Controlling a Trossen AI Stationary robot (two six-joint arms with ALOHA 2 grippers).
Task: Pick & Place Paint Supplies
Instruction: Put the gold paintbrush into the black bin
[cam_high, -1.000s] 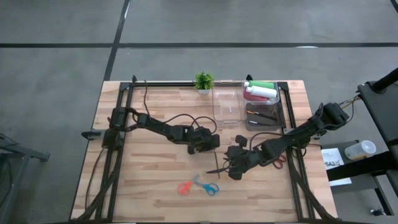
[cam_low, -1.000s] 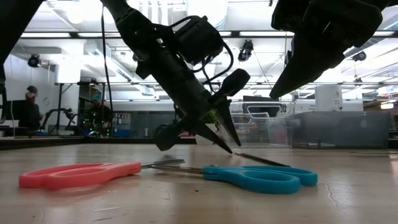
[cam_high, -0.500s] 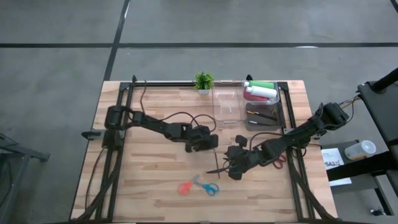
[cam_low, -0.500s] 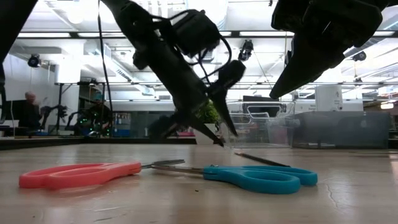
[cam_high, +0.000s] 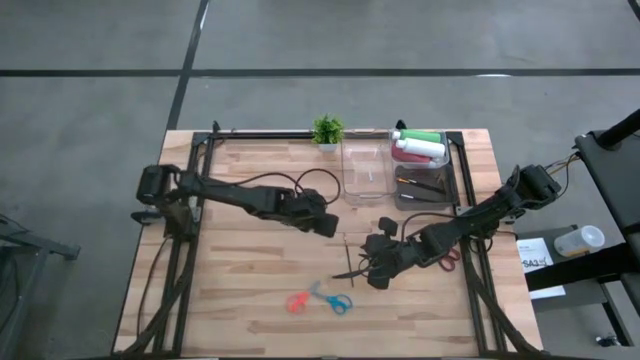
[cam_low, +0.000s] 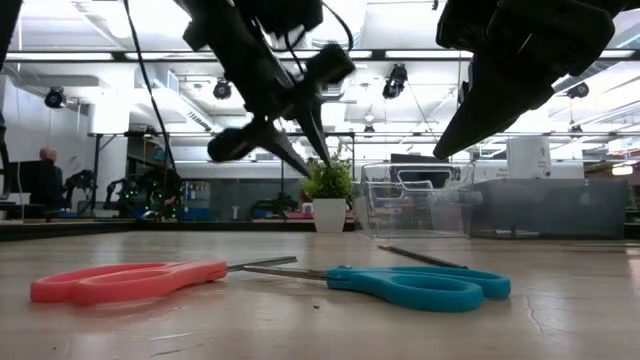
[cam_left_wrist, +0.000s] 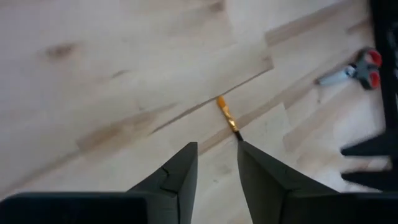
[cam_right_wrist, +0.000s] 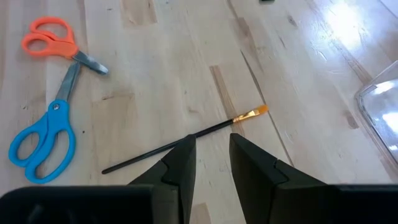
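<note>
A thin dark brush (cam_right_wrist: 180, 142) with an orange tip (cam_left_wrist: 227, 117) lies flat on the wooden table (cam_high: 250, 290), between my two grippers (cam_high: 348, 252). My left gripper (cam_left_wrist: 216, 149) hangs open well above the table (cam_low: 313, 165), just left of the brush, with nothing between its fingers. My right gripper (cam_right_wrist: 211, 140) hovers open over the brush's middle without touching it (cam_high: 368, 270). Green, white and pink-red bottles (cam_high: 420, 146) and more brushes (cam_high: 420, 185) lie in a grey bin at the far right.
An empty clear bin (cam_high: 365, 170) stands beside the filled one, with a small potted plant (cam_high: 327, 130) to its left. Orange and blue scissors (cam_high: 320, 300) lie near the front edge. Red-handled scissors (cam_high: 450, 260) lie under the right arm. People are in the room behind.
My left gripper has risen from the table beside the brush and drawn back toward the table's left, rolling about its own axis. The brush has stayed flat on the table. My right gripper has kept still.
</note>
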